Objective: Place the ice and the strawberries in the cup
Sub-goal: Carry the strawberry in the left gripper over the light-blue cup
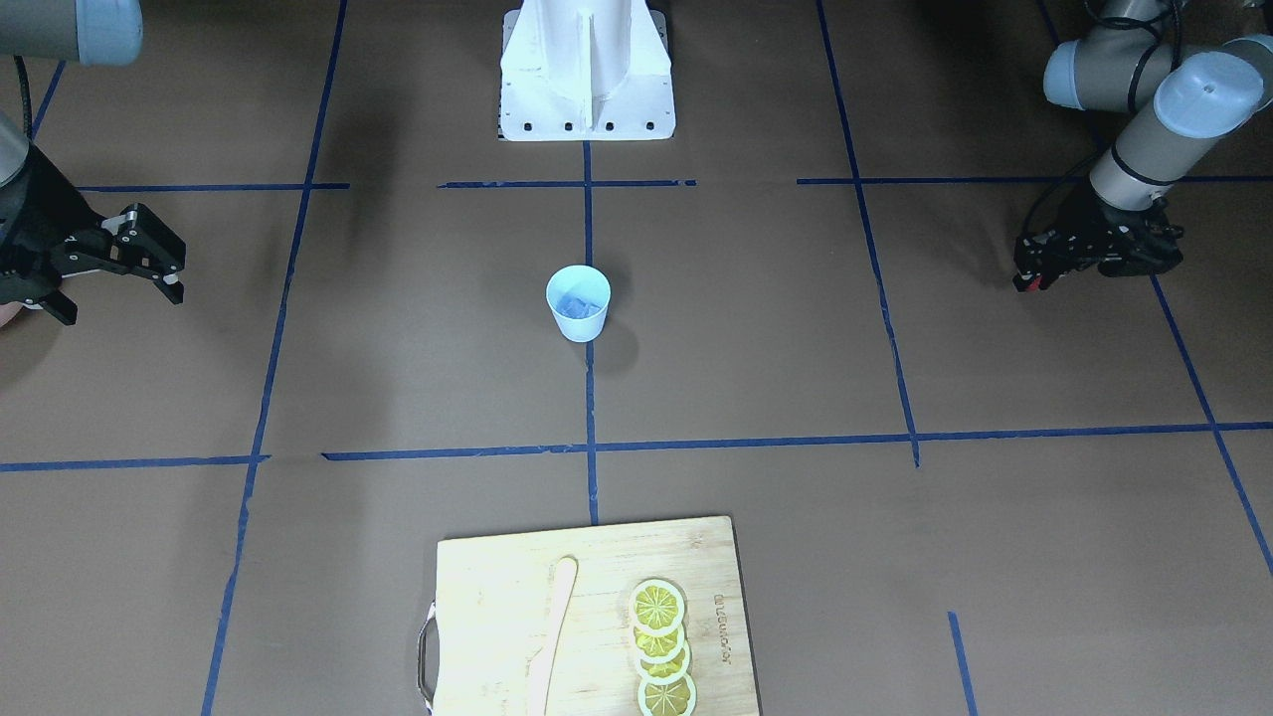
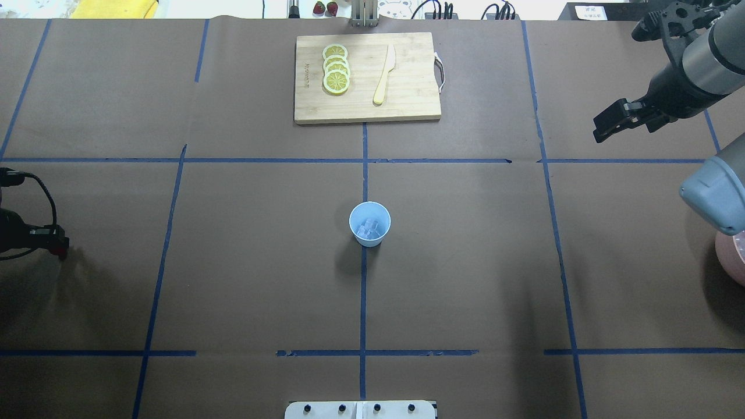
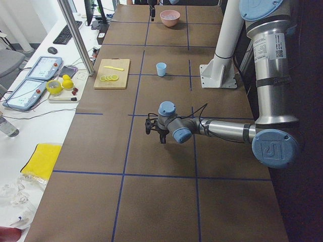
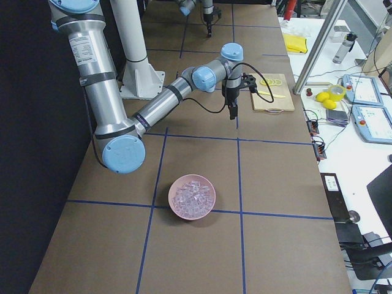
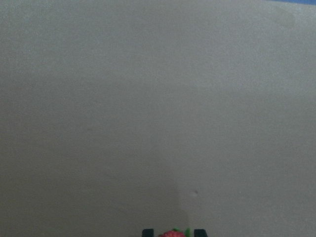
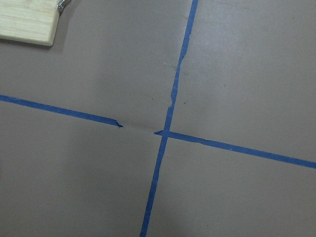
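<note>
The light-blue cup (image 2: 369,224) stands upright at the table's middle, also in the front-facing view (image 1: 578,303). Pale ice lumps (image 2: 370,229) lie inside it. My left gripper (image 2: 58,247) hovers low at the table's left edge, far from the cup. It is shut on a small red strawberry (image 5: 173,233) with a green top, seen between the fingertips at the bottom of the left wrist view. My right gripper (image 2: 602,128) hangs above the far right of the table, open and empty; its spread fingers show in the front-facing view (image 1: 124,298).
A wooden cutting board (image 2: 407,105) at the far middle holds several lemon slices (image 2: 336,75) and a wooden knife (image 2: 384,75). A pink bowl (image 4: 192,197) full of ice sits at the right edge. Two more red berries (image 2: 325,7) lie beyond the table's far edge.
</note>
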### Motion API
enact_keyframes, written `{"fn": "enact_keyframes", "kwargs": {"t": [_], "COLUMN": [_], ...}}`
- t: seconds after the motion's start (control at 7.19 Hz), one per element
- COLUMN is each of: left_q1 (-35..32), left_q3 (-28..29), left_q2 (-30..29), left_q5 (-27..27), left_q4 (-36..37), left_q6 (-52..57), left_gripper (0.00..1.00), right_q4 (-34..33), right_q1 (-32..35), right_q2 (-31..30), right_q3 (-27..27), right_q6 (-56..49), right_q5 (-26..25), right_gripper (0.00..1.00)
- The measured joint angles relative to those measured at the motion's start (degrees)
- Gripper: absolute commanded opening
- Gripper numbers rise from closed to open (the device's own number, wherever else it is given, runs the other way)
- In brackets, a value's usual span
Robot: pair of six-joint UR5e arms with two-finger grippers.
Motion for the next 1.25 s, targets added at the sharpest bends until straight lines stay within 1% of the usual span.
{"fn": "enact_keyframes", "kwargs": {"t": [0.14,0.28,0.42,0.56,0.7,0.84,1.11,1.25], "left_q1": [-1.63,-2.45,-2.75,-2.43,-0.8,2.29,8.58,10.55], "left_q3": [-5.31,-11.32,-16.35,-18.88,-19.12,-17.78,-10.3,-6.13], "left_q2": [-0.22,-1.29,-4.75,-10.95,-18.2,-24.73,-37.85,-43.33], "left_q5": [-1.55,-2.07,-2.04,-1.39,-0.3,1.1,5.15,6.71], "left_q4": [7.48,17.33,27.8,36.82,43.09,46.03,47.49,47.45], "left_q6": [0.99,3.22,5.39,5.62,3.54,-0.11,-7.16,-9.15], "left_gripper": [0.0,0.0,0.0,0.0,0.0,0.0,0.0,0.0], "right_q4": [0.02,0.06,0.08,0.1,0.12,0.09,0.02,0.01], "right_q1": [0.0,0.03,0.09,0.6,2.11,4.2,10.08,13.43], "right_q2": [-0.02,-0.08,-0.58,-1.9,-3.71,-5.49,-8.77,-9.81], "right_q3": [0.02,0.03,0.38,1.1,1.67,1.77,0.19,-1.82], "right_q6": [0.0,0.0,-0.04,-0.86,-3.15,-5.85,-13.95,-18.52], "right_q5": [0.02,0.01,-0.02,-0.03,0.02,0.3,2.29,4.39], "right_gripper": [0.99,0.99,0.99,0.99,0.99,0.99,0.99,0.99]}}
